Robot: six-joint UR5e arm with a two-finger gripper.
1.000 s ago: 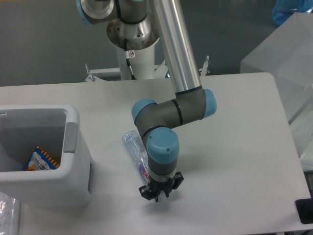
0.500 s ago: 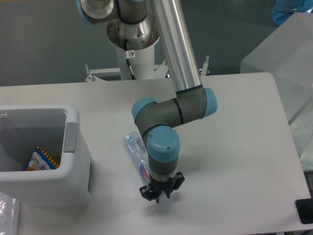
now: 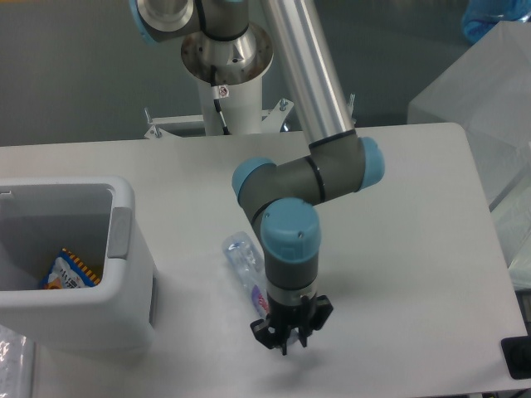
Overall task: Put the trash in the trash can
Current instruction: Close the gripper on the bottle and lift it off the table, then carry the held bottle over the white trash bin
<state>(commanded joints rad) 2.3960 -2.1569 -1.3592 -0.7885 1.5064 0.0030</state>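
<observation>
The trash [image 3: 243, 259], a clear crushed bottle with a purple-and-white label, shows just left of the arm's wrist, and its lower end is hidden behind the wrist. My gripper [image 3: 289, 336] points down at the table, and its dark fingers are shut on that hidden end of the bottle. The bottle sticks out up and to the left from the fingers. The trash can [image 3: 124, 249], a white bin with a grey side panel, stands at the left edge, well left of the gripper, with its mouth open to the top.
An orange-and-blue snack wrapper [image 3: 69, 270] lies inside the bin. The robot's base column [image 3: 228, 91] rises at the back of the table. Translucent plastic sheeting [image 3: 489, 91] hangs off the table's right side. A dark object [image 3: 516, 356] sits at the lower right corner.
The gripper has shifted right and toward the front of the table. The bottle has moved the same way with it. The bin and wrapper have not moved.
</observation>
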